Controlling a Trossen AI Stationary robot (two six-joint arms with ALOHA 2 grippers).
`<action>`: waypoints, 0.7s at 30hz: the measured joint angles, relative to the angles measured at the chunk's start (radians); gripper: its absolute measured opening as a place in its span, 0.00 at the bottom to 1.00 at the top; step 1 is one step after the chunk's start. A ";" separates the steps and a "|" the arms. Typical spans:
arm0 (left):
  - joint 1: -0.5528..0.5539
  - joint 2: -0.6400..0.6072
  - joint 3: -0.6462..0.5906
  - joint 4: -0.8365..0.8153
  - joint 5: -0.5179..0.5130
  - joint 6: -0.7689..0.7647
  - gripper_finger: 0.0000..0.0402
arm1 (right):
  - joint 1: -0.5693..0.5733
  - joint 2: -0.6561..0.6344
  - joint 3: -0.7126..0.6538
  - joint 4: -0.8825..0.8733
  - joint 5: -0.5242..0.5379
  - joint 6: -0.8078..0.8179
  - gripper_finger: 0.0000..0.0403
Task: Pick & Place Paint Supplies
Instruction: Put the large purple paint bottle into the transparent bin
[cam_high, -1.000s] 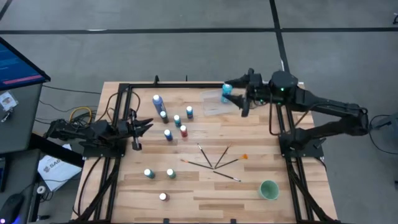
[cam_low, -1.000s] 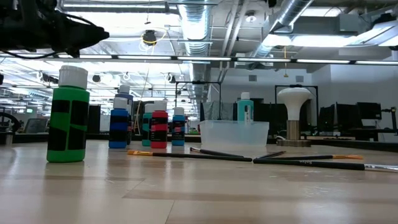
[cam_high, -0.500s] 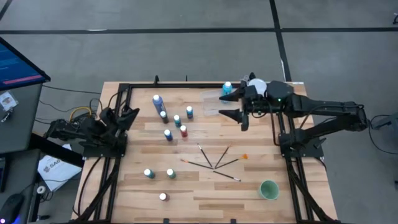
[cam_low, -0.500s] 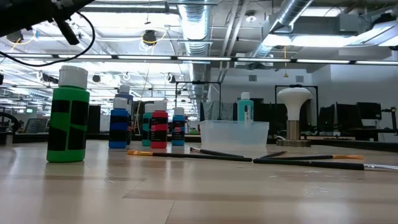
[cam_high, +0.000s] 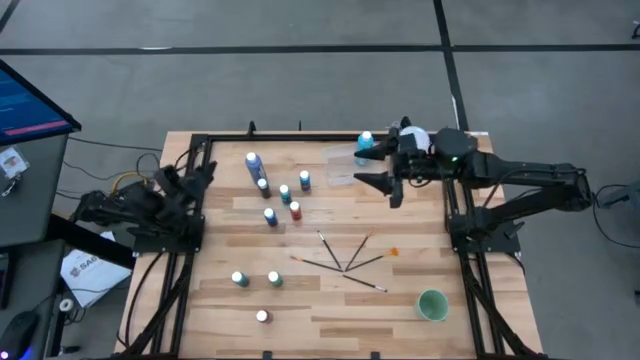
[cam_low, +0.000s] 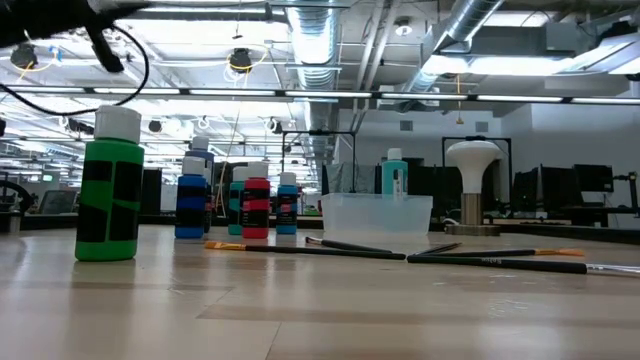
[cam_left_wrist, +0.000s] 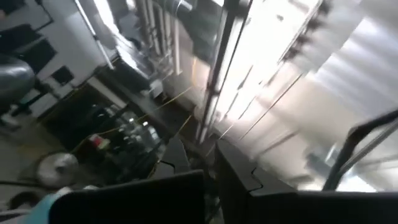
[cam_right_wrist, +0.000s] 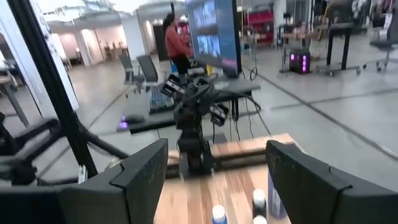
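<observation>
1. The teal bottle (cam_high: 366, 141) stood in the clear tub (cam_high: 352, 166) at the table's far edge, newly released.
2. The right gripper (cam_high: 381, 181) had lifted clear, fingers wide apart and empty.
3. The left gripper (cam_high: 200, 176) had withdrawn to the table's left edge; its fingers were closed.
4. Other bottles (cam_high: 284, 194) and brushes (cam_high: 345, 260) still waited.

Both slim, jointed black robot arms (cam_high: 530, 180) were matte, ending in flat dark two-finger grippers (cam_right_wrist: 217, 174); a looping black cable (cam_low: 120, 60) trailed from one.
</observation>
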 joint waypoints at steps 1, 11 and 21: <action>0.000 0.012 0.027 0.004 0.004 -0.010 0.02 | 0.002 -0.005 0.018 -0.002 0.000 -0.001 0.66; 0.000 0.409 0.473 -0.038 0.204 0.152 0.23 | 0.045 -0.021 0.250 -0.262 -0.002 -0.163 0.66; 0.003 0.782 1.001 -0.665 0.234 0.173 0.46 | 0.059 -0.101 0.429 -0.586 -0.003 -0.199 0.66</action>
